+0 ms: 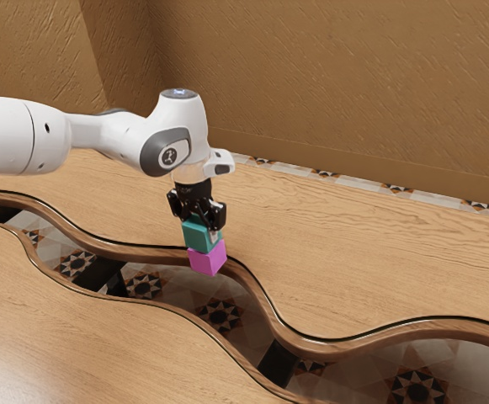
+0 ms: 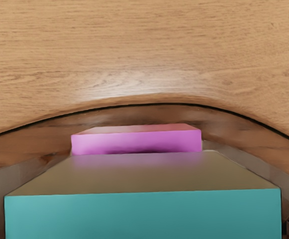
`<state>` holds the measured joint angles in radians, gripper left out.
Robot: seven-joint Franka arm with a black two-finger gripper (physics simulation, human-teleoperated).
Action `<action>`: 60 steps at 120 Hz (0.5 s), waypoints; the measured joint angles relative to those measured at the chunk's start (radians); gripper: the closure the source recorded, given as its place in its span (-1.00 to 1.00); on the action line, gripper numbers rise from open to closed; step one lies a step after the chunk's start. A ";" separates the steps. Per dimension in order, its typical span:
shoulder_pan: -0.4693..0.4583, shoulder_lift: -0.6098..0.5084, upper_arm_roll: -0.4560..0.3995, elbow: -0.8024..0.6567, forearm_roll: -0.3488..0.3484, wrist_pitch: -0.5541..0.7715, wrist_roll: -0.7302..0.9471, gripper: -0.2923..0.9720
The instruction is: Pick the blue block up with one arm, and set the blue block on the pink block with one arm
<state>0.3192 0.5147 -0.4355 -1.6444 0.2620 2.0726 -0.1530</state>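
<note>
The claw [image 1: 200, 224] grips the teal block [image 1: 195, 238] by opposite flat sides, over the pink block [image 1: 208, 259]; it looks light, rigid, slick-faced.

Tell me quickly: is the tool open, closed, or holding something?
The tool is closed on the blue block, which rests on the pink block.

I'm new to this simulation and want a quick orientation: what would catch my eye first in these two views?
First, the small teal-blue cube sitting on the bright pink cube, right at the curved edge of the light wooden table. The white robot arm reaches in from the exterior view's left, its black fingers clasping the teal-blue cube from above. Beside the stack, a wavy gap in the tabletop reveals a patterned tile floor.
</note>
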 joint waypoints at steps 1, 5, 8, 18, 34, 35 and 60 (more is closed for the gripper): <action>0.000 0.000 0.000 0.000 0.000 0.000 0.001 -0.06; 0.000 -0.001 0.000 0.000 0.000 0.000 0.006 -0.06; 0.001 -0.001 0.000 0.000 0.000 0.000 0.009 -0.06; 0.004 -0.003 0.000 0.000 -0.001 0.001 0.019 -0.06; 0.006 -0.003 0.000 -0.002 -0.001 0.001 0.033 -0.06; 0.006 -0.003 0.000 -0.002 -0.001 0.002 0.034 -0.06; 0.006 -0.003 0.001 -0.001 -0.001 0.011 0.047 -0.06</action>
<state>0.3253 0.5116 -0.4342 -1.6449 0.2610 2.0835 -0.1061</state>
